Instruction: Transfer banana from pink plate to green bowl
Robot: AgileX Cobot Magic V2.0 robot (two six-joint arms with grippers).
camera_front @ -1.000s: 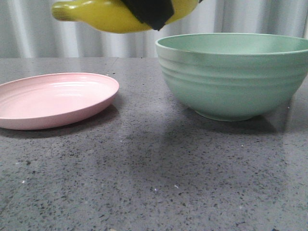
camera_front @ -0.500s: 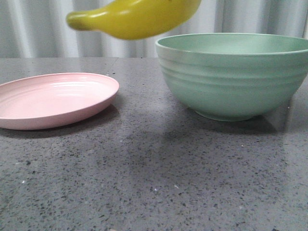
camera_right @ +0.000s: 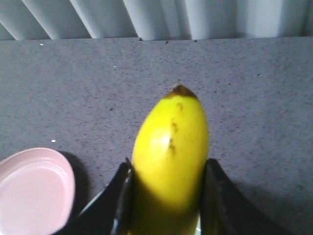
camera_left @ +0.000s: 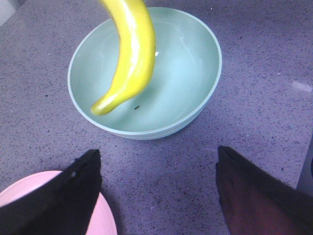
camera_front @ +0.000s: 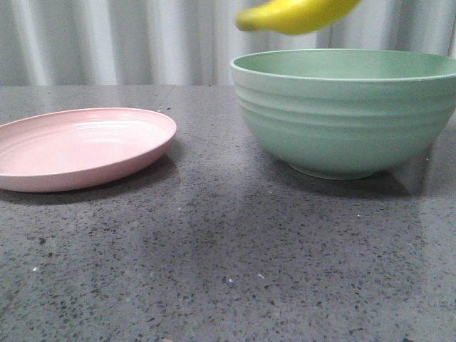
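The yellow banana (camera_front: 296, 16) hangs in the air above the near-left rim of the green bowl (camera_front: 345, 114). My right gripper (camera_right: 169, 166) is shut on the banana (camera_right: 171, 142), whose dark tip points away from the wrist. In the left wrist view the banana (camera_left: 129, 54) hangs over the inside of the bowl (camera_left: 188, 63), which holds nothing. The pink plate (camera_front: 78, 146) lies bare to the left of the bowl. My left gripper (camera_left: 156, 156) is open and holds nothing, above the table between the plate (camera_left: 105, 220) and the bowl. Neither gripper shows in the front view.
Both dishes rest on a speckled grey stone tabletop (camera_front: 228, 263). A pale pleated curtain (camera_front: 142, 43) closes off the back. The plate (camera_right: 34, 188) lies off to one side, below the right wrist.
The banana has travelled right, from above the gap between plate and bowl to above the bowl's rim. The black finger seen on it a second ago has left the front view.
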